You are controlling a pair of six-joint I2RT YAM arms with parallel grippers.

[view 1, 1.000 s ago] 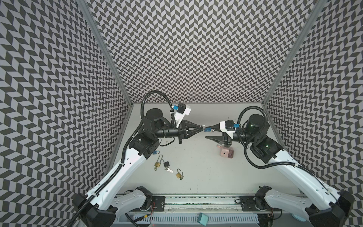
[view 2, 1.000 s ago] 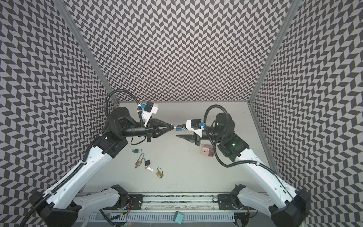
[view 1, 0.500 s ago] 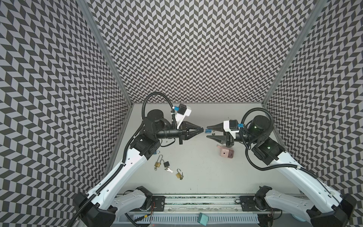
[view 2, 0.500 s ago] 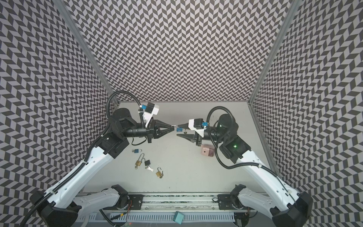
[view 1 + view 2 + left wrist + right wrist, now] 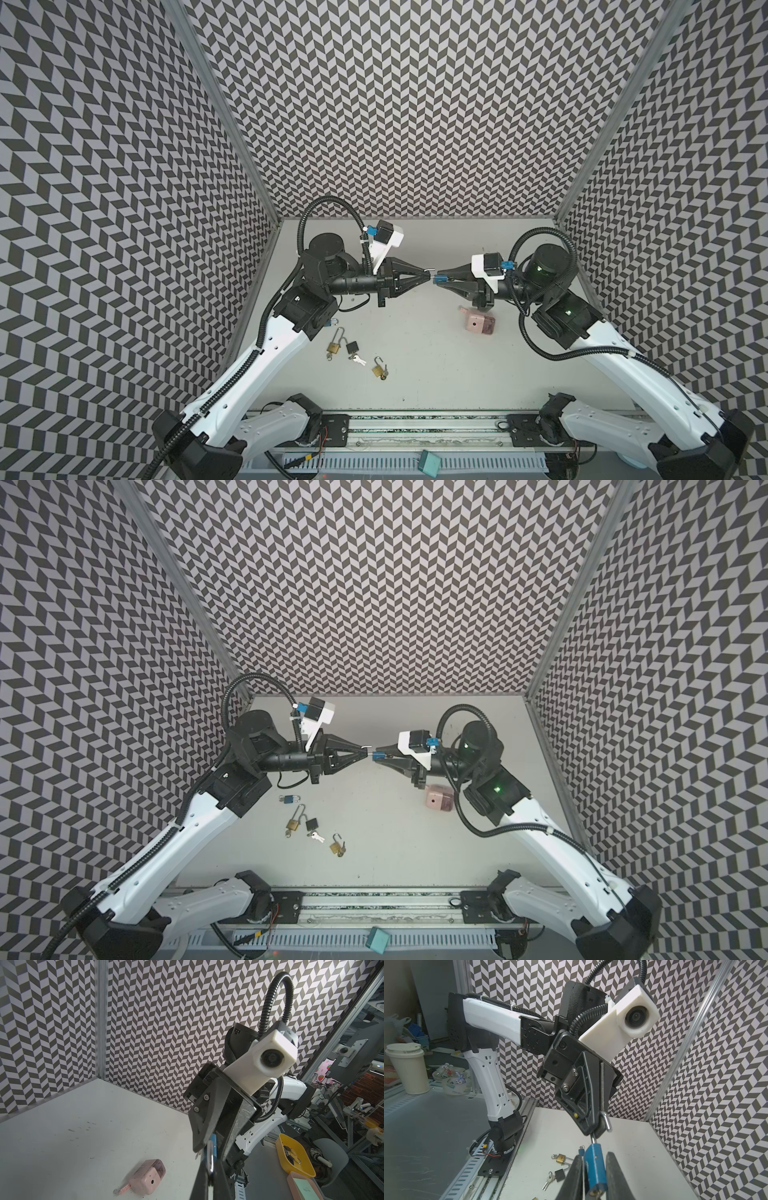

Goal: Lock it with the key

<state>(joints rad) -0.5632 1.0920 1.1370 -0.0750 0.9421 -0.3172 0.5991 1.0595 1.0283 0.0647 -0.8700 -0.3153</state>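
Note:
A blue padlock hangs in mid-air between both arms, also seen as a small blue block in both top views. My left gripper is shut on its silver shackle. My right gripper has its jaws pressed in on the blue body from both sides. A bit of metal shows at the padlock's brass keyway; I cannot tell whether it is the key. Two silver keys lie on the table.
On the table under the left arm lie a brass padlock, a black padlock, another brass padlock and a small blue padlock. A pink sharpener sits below the right gripper.
The right gripper's jaws have narrowed onto the blue padlock's body. The left gripper has stayed in place, still shut.

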